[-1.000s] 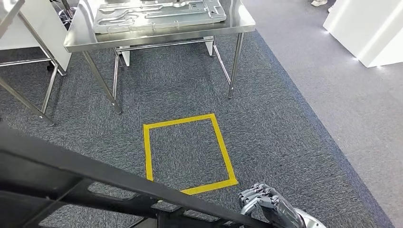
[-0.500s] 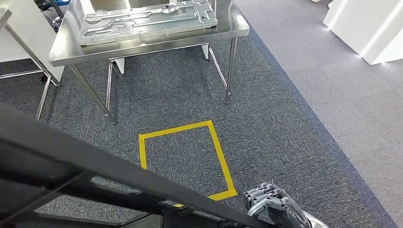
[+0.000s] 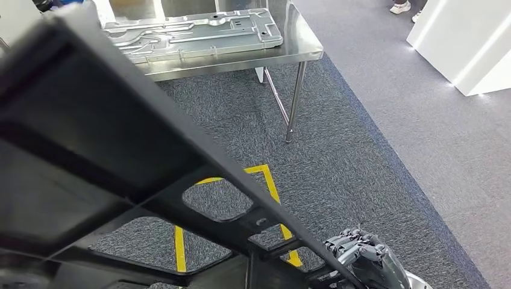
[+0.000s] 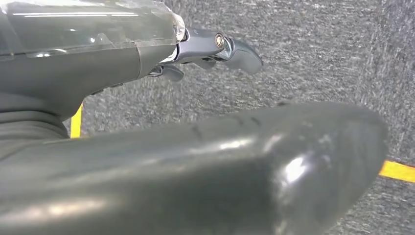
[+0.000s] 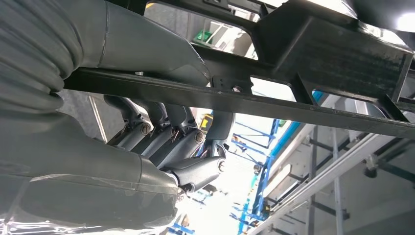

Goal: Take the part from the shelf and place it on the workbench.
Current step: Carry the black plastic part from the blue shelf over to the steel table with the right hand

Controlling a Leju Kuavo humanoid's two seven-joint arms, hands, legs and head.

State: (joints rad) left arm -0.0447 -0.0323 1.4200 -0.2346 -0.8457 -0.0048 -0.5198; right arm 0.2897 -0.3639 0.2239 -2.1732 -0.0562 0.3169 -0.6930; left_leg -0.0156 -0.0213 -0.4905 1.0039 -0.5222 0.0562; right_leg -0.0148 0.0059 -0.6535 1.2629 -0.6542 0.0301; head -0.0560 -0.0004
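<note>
**Frame part carried ahead of us, workbench beyond**

We are holding the open frame part [image 3: 120, 156] across the near left of the head view, with our right hand [image 3: 361, 259] gripping its lower right bar. Our left hand [image 4: 215, 46] is lying beside a rounded edge of the part above the carpet. The workbench [image 3: 301, 45] is standing ahead, with a stamped metal panel [image 3: 193, 33] lying on it. The taped floor square [image 3: 271, 186] is lying between us and the workbench, partly behind the part.

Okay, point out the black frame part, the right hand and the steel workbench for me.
black frame part [image 3: 120, 138], head view, on its wide flat panel.
right hand [image 3: 361, 253], head view, on the curled fingers.
steel workbench [image 3: 301, 45], head view, on its bare right edge.
</note>
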